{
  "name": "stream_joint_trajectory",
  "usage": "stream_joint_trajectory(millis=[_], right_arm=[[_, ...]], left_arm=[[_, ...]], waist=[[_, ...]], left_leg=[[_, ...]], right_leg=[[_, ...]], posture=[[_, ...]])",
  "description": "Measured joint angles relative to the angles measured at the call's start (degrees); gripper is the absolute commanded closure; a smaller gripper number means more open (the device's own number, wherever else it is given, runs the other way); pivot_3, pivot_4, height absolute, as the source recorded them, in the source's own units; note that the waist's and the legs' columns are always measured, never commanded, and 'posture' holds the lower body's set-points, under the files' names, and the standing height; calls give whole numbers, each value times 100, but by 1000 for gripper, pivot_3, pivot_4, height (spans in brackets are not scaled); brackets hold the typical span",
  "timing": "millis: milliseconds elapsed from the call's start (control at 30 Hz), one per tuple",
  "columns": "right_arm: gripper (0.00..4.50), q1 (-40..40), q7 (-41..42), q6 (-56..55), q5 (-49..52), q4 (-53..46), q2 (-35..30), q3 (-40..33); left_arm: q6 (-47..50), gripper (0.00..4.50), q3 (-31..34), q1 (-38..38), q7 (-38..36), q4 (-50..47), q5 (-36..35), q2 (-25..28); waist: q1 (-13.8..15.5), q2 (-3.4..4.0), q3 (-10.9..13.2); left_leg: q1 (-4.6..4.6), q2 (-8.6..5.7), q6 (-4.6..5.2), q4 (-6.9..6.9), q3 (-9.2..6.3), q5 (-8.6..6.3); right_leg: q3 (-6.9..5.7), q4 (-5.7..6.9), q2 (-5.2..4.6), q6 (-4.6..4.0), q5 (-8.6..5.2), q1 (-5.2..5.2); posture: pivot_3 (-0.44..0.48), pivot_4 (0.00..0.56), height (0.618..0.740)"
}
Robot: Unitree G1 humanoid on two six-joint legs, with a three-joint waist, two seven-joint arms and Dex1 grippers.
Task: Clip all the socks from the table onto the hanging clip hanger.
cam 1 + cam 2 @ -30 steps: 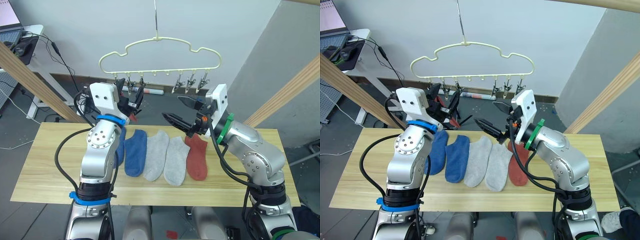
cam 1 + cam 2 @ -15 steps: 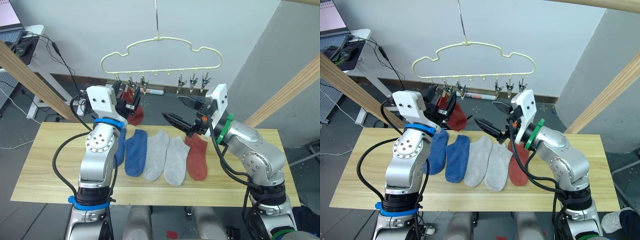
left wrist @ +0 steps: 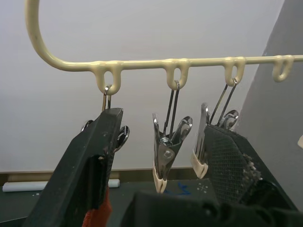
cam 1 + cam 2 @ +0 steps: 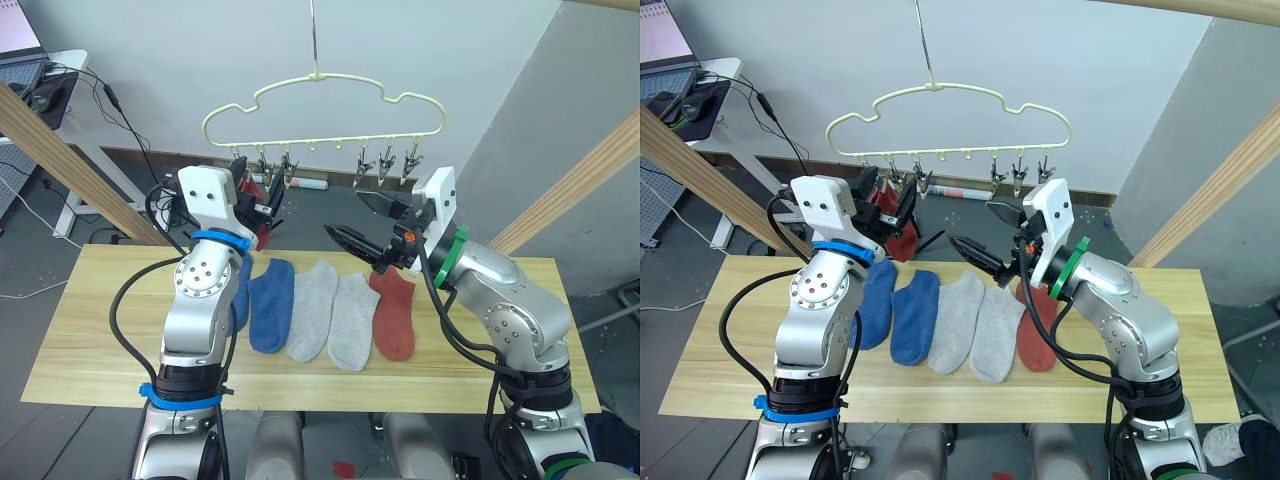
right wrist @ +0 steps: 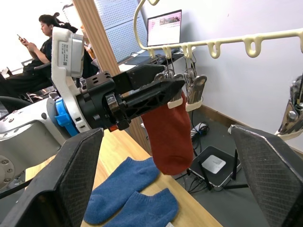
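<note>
Tabletop [image 4: 90, 330]: pale light-grained wood. Socks on it: two blue socks [image 4: 262, 303], two light grey socks [image 4: 330, 315], one rust red sock [image 4: 394, 318], all plain, no pattern. Second rust red sock [image 5: 168, 137] hangs up at the clips, same plain knit. Clip hanger [image 4: 320, 110]: cream-yellow wire, silvery metal clips [image 3: 166, 151] with cream tips. Left tool [image 4: 262, 205] and right tool [image 4: 362, 225]: black fingers, white housing; blue ring on left wrist, green ring on right. Wall white, floor dark grey, slanted poles [image 4: 70, 170] pale wood.
</note>
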Motion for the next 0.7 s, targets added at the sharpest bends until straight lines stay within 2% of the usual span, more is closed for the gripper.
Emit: stream_joint_trajectory(millis=[500, 700], right_arm=[[0, 0, -1, -13, -6, 100, -2, 0], [0, 0, -24, -12, -5, 100, -10, -2]], left_arm=[[-135, 1387, -63, -35, -4, -74, 99, -14], [100, 1387, -172, 540, 89, -769, 98, -202]], waist=[[1, 0, 0], [-2, 0, 0]], left_leg=[[0, 0, 0, 2, 0, 0], [1, 1, 0, 2, 0, 0]], right_leg=[[0, 2, 0, -1, 1, 0], [1, 4, 0, -1, 1, 0]], posture=[[12, 317, 740], [10, 321, 740]])
